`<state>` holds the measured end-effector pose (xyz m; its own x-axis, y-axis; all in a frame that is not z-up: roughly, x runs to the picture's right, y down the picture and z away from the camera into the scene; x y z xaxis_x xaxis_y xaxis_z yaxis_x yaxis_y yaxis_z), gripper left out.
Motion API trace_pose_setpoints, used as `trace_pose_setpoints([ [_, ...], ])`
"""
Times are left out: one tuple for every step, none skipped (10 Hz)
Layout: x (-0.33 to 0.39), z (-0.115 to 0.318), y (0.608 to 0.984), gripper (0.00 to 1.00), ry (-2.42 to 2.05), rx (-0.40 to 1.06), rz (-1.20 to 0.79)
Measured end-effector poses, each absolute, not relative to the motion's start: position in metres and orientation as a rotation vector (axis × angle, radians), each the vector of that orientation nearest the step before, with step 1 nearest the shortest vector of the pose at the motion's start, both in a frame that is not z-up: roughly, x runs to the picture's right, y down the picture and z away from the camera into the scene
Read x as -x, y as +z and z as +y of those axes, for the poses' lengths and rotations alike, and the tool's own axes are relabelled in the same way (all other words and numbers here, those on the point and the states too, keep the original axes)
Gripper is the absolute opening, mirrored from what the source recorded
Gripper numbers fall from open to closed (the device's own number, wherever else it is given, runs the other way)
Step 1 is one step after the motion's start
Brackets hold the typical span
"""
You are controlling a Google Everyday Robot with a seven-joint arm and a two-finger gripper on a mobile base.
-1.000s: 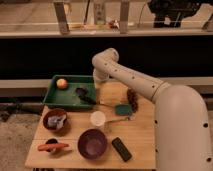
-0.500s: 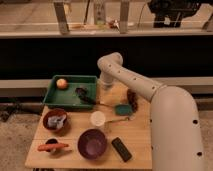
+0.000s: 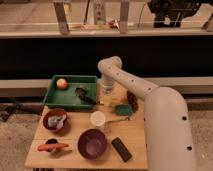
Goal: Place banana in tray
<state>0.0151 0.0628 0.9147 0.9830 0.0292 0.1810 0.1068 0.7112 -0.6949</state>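
A dark green tray (image 3: 62, 98) is set at the left rear of the wooden worktop (image 3: 75, 125). An orange fruit (image 3: 61, 83) and a dark object (image 3: 83, 94) are held in it. No banana is seen lying inside, so the placement is judged unfinished. Bare tray floor is left along the near-left side. Just beside the tray's right rim, the gripper (image 3: 107, 94) is positioned low. A pale shape there is taken for the banana (image 3: 107, 89), though whether it is grasped cannot be told. The raised rim has yet to be cleared.

Small wood table (image 3: 136, 134), rough gray floor (image 3: 15, 137), long black wall (image 3: 50, 55) behind, pale ledge (image 3: 25, 86), posts (image 3: 61, 15) above, dim light
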Motion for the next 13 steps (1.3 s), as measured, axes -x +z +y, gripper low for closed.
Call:
trace_pose_setpoints([
  [-0.017,0.069,0.919,0.8,-0.021,0.79,-0.19],
  [-0.015,0.074,0.924,0.8,0.005,0.802,-0.199],
  [-0.016,0.082,0.931,0.8,0.046,0.819,-0.219],
  [-0.019,0.086,0.936,0.79,0.074,0.827,-0.231],
  [-0.018,0.088,0.938,0.73,0.091,0.834,-0.241],
  [-0.017,0.089,0.94,0.63,0.096,0.837,-0.242],
  [-0.018,0.09,0.94,0.54,0.101,0.836,-0.242],
  [-0.019,0.09,0.941,0.44,0.106,0.835,-0.243],
  [-0.017,0.089,0.941,0.36,0.109,0.825,-0.256],
  [-0.017,0.084,0.938,0.33,0.105,0.804,-0.27],
  [-0.019,0.082,0.936,0.33,0.1,0.79,-0.275],
  [-0.019,0.077,0.934,0.33,0.096,0.772,-0.275],
  [-0.018,0.069,0.931,0.35,0.086,0.749,-0.275],
])
